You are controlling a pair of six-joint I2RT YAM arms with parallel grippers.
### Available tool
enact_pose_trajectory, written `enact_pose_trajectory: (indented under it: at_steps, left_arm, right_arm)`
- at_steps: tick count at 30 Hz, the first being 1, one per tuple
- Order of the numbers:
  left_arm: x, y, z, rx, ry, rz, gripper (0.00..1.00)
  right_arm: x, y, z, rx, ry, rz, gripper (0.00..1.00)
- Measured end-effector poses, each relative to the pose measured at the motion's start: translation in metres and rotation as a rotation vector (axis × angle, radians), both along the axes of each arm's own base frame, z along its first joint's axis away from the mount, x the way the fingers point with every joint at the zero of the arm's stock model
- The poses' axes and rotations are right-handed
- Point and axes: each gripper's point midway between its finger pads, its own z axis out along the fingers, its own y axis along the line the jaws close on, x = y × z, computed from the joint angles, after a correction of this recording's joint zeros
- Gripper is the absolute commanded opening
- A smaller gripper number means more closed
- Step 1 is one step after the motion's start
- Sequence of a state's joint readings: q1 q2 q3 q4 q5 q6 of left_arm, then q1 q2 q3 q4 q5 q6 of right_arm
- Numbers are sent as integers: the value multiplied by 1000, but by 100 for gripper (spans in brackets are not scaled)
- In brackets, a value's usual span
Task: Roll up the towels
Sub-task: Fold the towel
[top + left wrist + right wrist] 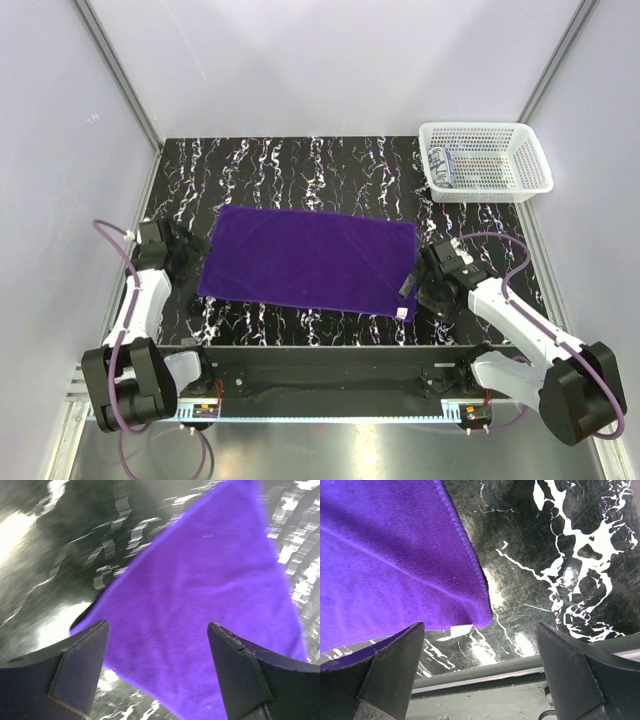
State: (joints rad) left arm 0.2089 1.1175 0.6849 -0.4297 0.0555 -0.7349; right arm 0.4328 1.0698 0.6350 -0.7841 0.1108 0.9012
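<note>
Rolling is calling for even edge pinches, left gripper (pixel 157 630) and right gripper (pixel 480 630) hovering open at nine and four o'clock of the purple towel (pixel 310 258) lying flat at centre, the patterned towel (pixel 443 165) seemingly in the basket (pixel 480 126) at one o'clock.

Surface (pixel 300 160): black, white-veined marble pattern.
Purple towel (pixel 310 258): spread flat on it.
Basket (pixel 534 160): white mesh, off the towel's far-right corner.

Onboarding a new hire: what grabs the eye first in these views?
The deep purple towel lies spread flat in the middle of the black marbled table. The left claw and the right claw stand open at its left and near-right corners. At the far right, a white mesh basket holds the patterned towel.
</note>
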Motion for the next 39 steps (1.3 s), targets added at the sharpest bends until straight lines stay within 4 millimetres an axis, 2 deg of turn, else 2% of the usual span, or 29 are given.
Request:
enact_pose_trajectory:
  at_steps: [6, 10, 16, 17, 24, 29, 30, 31, 35, 39]
  left_arm:
    - [-48, 16, -44, -56, 133, 135, 79]
    - [-69, 14, -56, -70, 152, 165, 75]
    - [-74, 9, -63, -83, 134, 162, 68]
    - [-74, 8, -66, -89, 133, 158, 63]
    - [-64, 1, -71, -127, 95, 123, 47]
    - [-58, 0, -75, -136, 95, 101, 19]
    - [-58, 0, -77, -136, 97, 97, 12]
    - [-58, -1, -78, -137, 99, 94, 1]
    - [-55, -1, -77, -131, 91, 77, 0]
    - [-56, -1, -75, -123, 87, 68, 0]
  right_arm:
    - [-2, 4, 6, 32, -10, 18, 100]
    - [-4, 7, 7, 45, -9, 40, 100]
    - [-6, 6, 7, 39, -5, 59, 100]
    - [-6, 6, 7, 39, -6, 59, 100]
    - [-2, 8, 7, 42, -17, 63, 100]
    - [0, 9, 5, 42, -17, 63, 100]
    - [0, 9, 5, 43, -19, 63, 100]
    - [1, 9, 6, 43, -20, 62, 100]
    - [1, 8, 6, 41, -25, 49, 100]
    - [-2, 7, 2, 46, -10, 18, 91]
